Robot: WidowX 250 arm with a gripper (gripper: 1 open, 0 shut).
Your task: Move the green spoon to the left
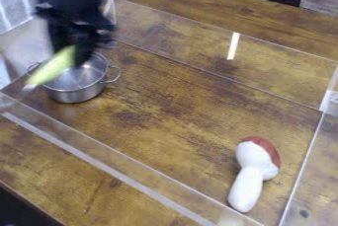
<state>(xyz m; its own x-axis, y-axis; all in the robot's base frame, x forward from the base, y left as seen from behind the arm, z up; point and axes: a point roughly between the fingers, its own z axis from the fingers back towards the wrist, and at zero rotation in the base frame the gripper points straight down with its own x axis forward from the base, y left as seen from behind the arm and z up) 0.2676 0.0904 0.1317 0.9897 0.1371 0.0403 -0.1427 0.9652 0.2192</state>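
Note:
The green spoon (53, 68) is a slender yellow-green strip, tilted down to the left and blurred by motion. My gripper (79, 44) points down at the far left, shut on the spoon's upper end. The spoon hangs in the air over the left rim of the small metal pot (82, 84), and its lower tip reaches past that rim. The dark arm above hides the top of the handle.
A toy mushroom (251, 176) with a white stem and red-brown cap lies at the front right. Clear acrylic walls (119, 176) border the wooden table. A clear stand (106, 11) is at the back left, partly behind the arm.

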